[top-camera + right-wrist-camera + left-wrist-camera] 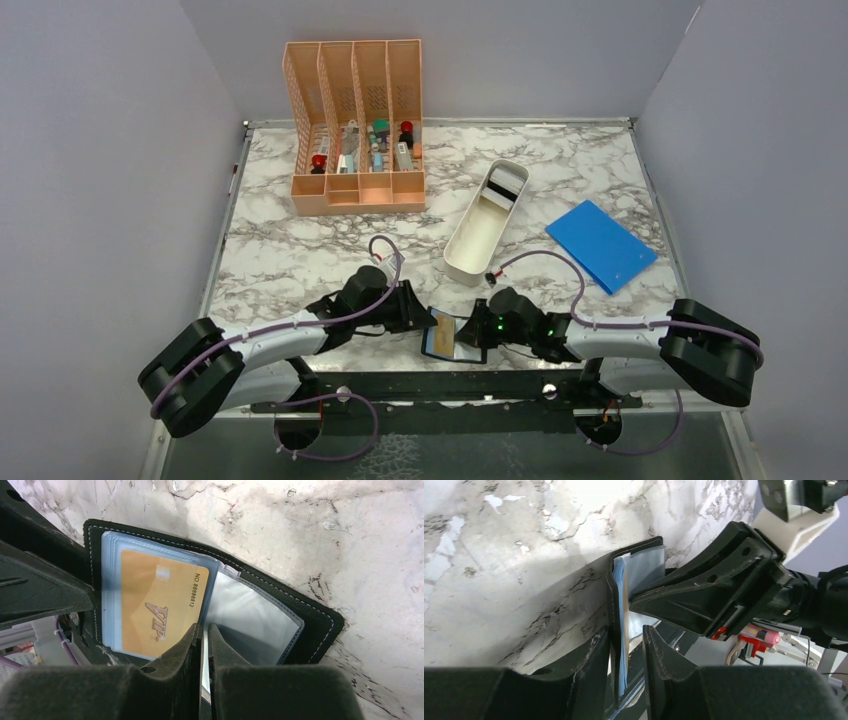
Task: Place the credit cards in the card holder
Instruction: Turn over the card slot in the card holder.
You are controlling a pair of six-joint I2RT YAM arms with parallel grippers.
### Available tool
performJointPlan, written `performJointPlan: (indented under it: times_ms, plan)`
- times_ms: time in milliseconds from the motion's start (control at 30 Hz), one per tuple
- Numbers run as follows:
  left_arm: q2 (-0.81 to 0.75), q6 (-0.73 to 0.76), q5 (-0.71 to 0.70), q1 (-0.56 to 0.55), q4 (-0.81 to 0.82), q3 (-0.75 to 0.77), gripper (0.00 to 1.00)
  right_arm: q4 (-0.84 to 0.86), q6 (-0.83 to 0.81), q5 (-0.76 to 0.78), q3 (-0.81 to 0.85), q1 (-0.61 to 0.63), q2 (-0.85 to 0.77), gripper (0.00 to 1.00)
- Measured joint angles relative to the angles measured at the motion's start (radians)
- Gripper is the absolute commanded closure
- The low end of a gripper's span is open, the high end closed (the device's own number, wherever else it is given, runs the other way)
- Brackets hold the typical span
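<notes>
The black card holder (455,338) lies open near the table's front edge, between both grippers. In the right wrist view its cover (315,617) shows, with a gold card (155,605) in the left clear sleeve. My right gripper (204,627) is shut at a clear sleeve near the holder's middle fold. My left gripper (625,629) is closing about the holder's left cover (613,595) and its blue-edged sleeves. In the top view the left gripper (425,322) and the right gripper (480,318) flank the holder.
A long white tray (470,245) stands mid-table with a white, dark-striped card (507,186) at its far end. A large flat blue rectangle (600,245) lies to the right. A peach slotted organizer (355,130) stands at the back left.
</notes>
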Motion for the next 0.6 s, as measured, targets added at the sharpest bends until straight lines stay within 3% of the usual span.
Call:
performJointPlan:
  times_ms: [600]
  plan:
    - [0.036,0.007,0.002,-0.032,0.048,0.016,0.89,0.086,0.003,-0.011,-0.026,0.000,0.024,0.88]
